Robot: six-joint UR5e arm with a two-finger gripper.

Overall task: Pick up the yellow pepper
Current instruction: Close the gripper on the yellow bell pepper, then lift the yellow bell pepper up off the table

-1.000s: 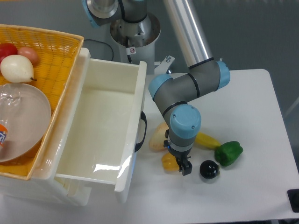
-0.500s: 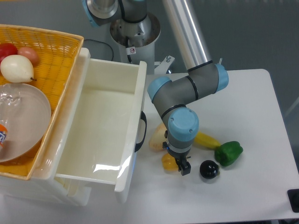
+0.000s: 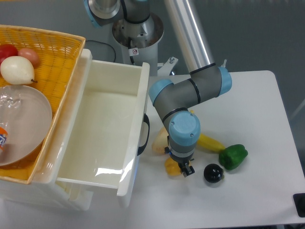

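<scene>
Under the gripper [image 3: 183, 170] we see 1 yellow pepper [image 3: 170, 166], touching its left side; jaw state: can't tell. To its right: 1 banana [image 3: 211, 142], 1 green pepper [image 3: 233, 156], 1 black ball [image 3: 213, 173]. Far left, white drawer [image 3: 102, 124] w/ nothing inside.

2 peppers: 1 yellow pepper [image 3: 171, 166], 1 green pepper [image 3: 233, 156]; 1 banana [image 3: 210, 142]

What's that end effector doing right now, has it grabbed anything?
End effector: down at the yellow pepper, but the arm hides whether it is open or closed on it.
</scene>
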